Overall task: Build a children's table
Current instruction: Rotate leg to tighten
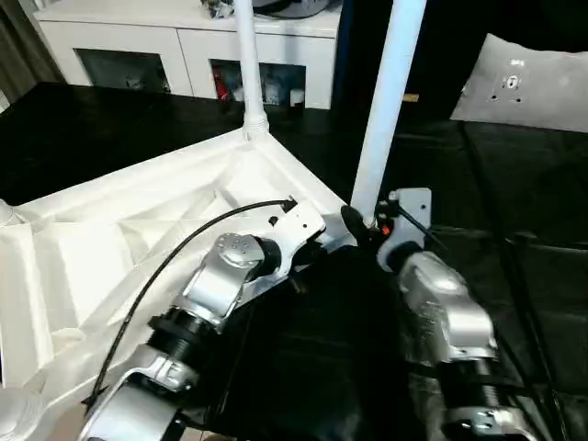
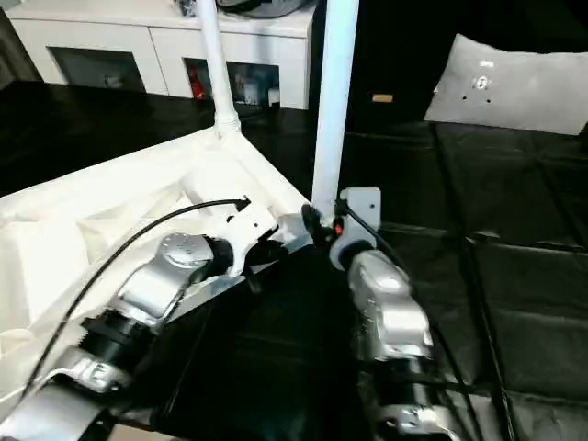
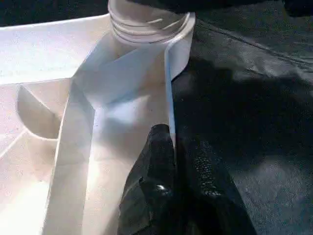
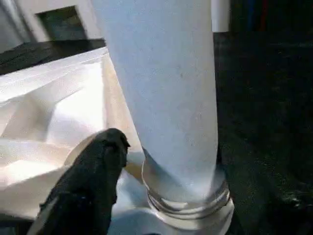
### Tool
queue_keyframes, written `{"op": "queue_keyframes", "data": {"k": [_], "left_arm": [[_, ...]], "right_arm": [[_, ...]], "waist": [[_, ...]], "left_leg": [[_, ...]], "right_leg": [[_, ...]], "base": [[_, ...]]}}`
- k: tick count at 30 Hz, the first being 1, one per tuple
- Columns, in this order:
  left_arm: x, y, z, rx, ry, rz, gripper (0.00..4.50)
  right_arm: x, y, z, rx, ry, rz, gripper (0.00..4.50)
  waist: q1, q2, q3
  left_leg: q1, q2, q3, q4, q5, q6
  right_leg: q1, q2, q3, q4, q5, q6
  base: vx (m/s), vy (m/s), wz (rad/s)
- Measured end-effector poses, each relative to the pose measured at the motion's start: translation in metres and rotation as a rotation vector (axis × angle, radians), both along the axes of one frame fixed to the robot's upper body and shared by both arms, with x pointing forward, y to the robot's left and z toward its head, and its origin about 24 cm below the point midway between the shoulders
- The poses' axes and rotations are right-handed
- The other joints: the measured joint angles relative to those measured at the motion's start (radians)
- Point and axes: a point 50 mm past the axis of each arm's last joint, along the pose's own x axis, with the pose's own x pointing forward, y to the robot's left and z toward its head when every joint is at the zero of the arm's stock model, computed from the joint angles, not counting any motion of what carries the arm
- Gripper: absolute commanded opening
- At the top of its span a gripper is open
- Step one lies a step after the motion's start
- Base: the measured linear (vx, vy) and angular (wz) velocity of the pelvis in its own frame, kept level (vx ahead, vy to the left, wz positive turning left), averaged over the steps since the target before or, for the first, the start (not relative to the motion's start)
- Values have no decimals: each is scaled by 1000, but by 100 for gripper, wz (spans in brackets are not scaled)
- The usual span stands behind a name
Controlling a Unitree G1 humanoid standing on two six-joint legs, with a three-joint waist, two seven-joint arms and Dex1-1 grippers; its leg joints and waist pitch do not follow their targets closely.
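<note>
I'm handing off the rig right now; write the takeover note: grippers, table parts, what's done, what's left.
Left gripper: shut on the rim of the upside-down tabletop, near the corner.
Right gripper: around the base of the near leg; one finger stands beside it; grip not confirmed.
Done: far leg stands upright in its corner socket; the near leg stands upright in its socket too.
Left: check that the near leg is seated, then see to the remaining corners.

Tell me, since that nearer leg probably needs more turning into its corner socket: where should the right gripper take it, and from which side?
Probably low on the nearer leg, just above the threaded collar, coming from the robot's side, where the right gripper already is. The shaft stands upright and round, narrower near the base, and the tabletop blocks the left.
</note>
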Motion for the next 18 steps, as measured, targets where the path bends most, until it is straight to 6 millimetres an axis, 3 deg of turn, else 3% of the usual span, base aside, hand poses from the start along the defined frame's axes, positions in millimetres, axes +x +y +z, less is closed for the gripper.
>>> {"op": "queue_keyframes", "data": {"k": [8, 11, 18], "left_arm": [[-6, 25, 0, 53, -6, -129, 0], [-7, 37, 1, 81, 0, -179, 0], [-14, 48, 3, 102, 23, -335, 0]], "right_arm": [[-12, -37, 10, -95, -75, 256, 411], [-17, -48, 15, -122, -86, 372, 442], [-29, -52, 19, -160, -53, 665, 447]], "waist": [[23, 0, 0], [24, 0, 0], [37, 0, 0]], "left_leg": [[1, 0, 2, 2, 1, 0], [1, 1, 3, 3, 1, 0], [1, 1, 3, 4, 2, 1]], "right_leg": [[0, 0, 0, 1, -1, 3], [1, -1, 1, 1, -1, 3], [1, -1, 1, 1, 0, 3]], "base": [[0, 0, 0], [0, 0, 0], [0, 0, 0]]}}
